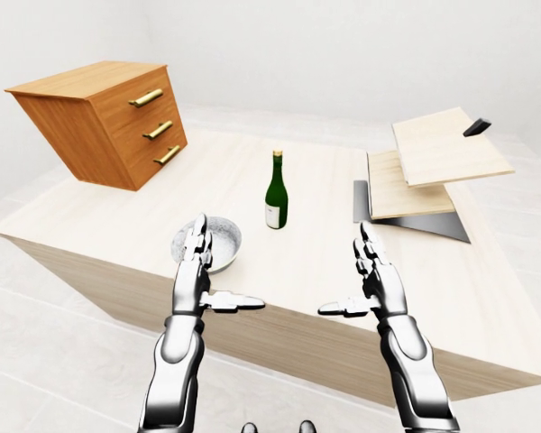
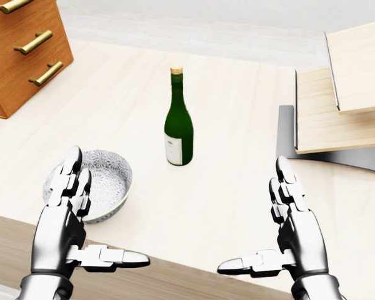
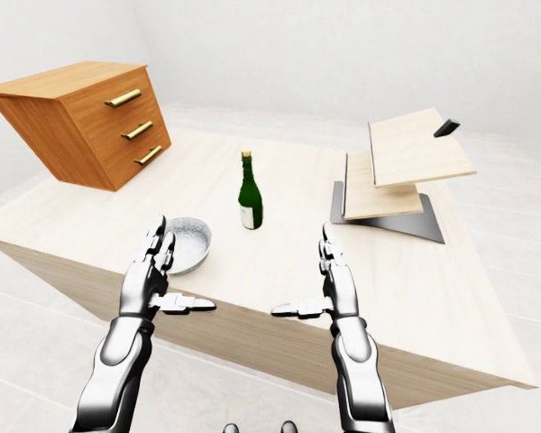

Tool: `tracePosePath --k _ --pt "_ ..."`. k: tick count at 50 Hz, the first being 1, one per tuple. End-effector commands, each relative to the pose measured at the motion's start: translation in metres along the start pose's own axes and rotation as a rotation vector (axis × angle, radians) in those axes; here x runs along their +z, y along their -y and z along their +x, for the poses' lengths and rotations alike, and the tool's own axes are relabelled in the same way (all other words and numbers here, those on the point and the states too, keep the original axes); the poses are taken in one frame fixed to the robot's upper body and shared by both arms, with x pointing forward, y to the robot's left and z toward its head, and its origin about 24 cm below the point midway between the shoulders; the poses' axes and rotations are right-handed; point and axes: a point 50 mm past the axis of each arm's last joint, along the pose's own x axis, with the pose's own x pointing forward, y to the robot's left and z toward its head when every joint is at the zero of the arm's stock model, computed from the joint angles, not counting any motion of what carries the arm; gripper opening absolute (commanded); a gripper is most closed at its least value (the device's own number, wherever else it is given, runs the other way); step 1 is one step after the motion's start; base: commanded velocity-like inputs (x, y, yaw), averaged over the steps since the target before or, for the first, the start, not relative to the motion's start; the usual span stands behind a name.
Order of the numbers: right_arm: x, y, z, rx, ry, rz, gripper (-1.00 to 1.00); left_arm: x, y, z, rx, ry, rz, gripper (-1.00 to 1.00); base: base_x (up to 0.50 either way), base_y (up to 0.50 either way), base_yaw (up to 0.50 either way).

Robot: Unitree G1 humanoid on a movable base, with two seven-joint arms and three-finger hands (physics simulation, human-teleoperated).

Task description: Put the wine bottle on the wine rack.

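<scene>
In the head view the orange-brown wooden drawer cabinet (image 2: 19,53) is cut off by the left and top edges, and the stepped wine rack of pale wood slabs on a dark grey base (image 2: 337,112) runs out past the right edge; the eye views show both whole. A small dark piece at the rack's top slab (image 1: 476,127) is too small to identify. The label on the bottle is unreadable.

There is one dark green glass wine bottle with a tan cap (image 2: 178,122), one grey patterned ceramic bowl (image 2: 109,178), one cabinet with three brass handles, one rack, and two hands.

The silver five-fingered left hand (image 2: 72,215) is spread wide, thumb pointing inward, holding nothing; it hangs over the near edge of the pale wooden table (image 2: 225,187), and its fingertips overlap the bowl's left rim in the head view (whether they touch it cannot be told). The silver right hand (image 2: 287,225) mirrors it, likewise splayed and empty.

The bottle stands upright on the table, beyond and between the two hands, nearer the left one, well apart from both. The rack sits beyond the right hand, up and to its right.
</scene>
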Motion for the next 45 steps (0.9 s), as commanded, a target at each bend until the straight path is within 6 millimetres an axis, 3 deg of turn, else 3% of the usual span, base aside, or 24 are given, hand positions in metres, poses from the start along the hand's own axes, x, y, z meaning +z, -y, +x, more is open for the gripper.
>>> tracePosePath --k 1,19,36,45 --pt "-0.0016 -0.0008 0.0020 0.005 -0.004 -0.007 1.00 -0.0023 0.0005 -0.0004 0.003 -0.010 0.006 1.00 0.49 -0.02 0.00" --pt "-0.0022 -0.0027 0.0022 0.005 -0.016 0.002 1.00 -0.0002 -0.0003 -0.0039 0.004 -0.003 0.008 1.00 0.07 0.01 0.00" --pt "-0.0012 -0.0066 0.0011 0.019 -0.010 0.020 1.00 0.0055 0.0001 -0.0063 0.001 0.021 0.004 1.00 0.41 -0.08 0.00" --pt "0.0006 -0.0050 0.0038 0.006 -0.008 0.032 1.00 0.0049 0.0005 -0.0081 -0.001 0.017 0.003 1.00 0.00 0.00 0.00"
